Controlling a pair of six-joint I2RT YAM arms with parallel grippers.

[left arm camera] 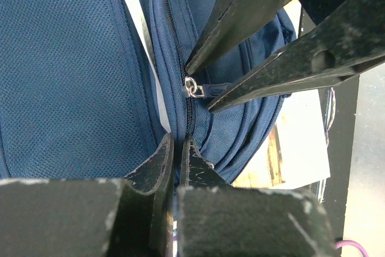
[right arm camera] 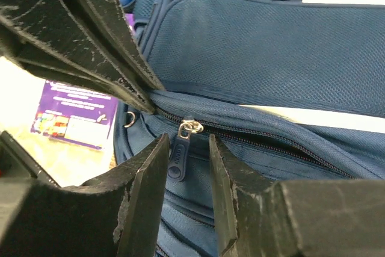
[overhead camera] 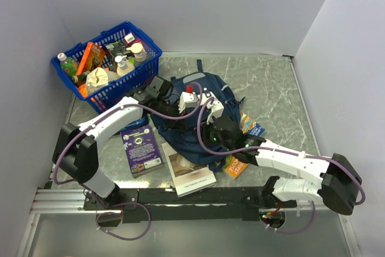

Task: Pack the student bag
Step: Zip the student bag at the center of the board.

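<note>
The student bag [overhead camera: 198, 83] lies on the surface [overhead camera: 274, 88] directly under both grippers, which meet tip to tip over one of its zips. The left gripper [left arm camera: 177, 144] is all but closed. Its fingertips pinch a ridge of navy fabric at the zip line, with only a hairline slit between the fingers. Just ahead of its tips sits the zip pull [right arm camera: 178, 159], a blue tab hanging from a small silver ring. The right gripper [right arm camera: 187, 144] is narrowly parted and straddles that tab, one finger on each side. One finger seems to touch the tab while a gap remains at the other, so it has no hold on it.

A purple booklet [overhead camera: 141, 148] lies on the surface off to the left gripper's outer side. A white book [overhead camera: 191, 176] pokes out from beneath the bag in front of the grippers. A filled blue basket [overhead camera: 129, 82] stands behind the left gripper, well apart from the right one.
</note>
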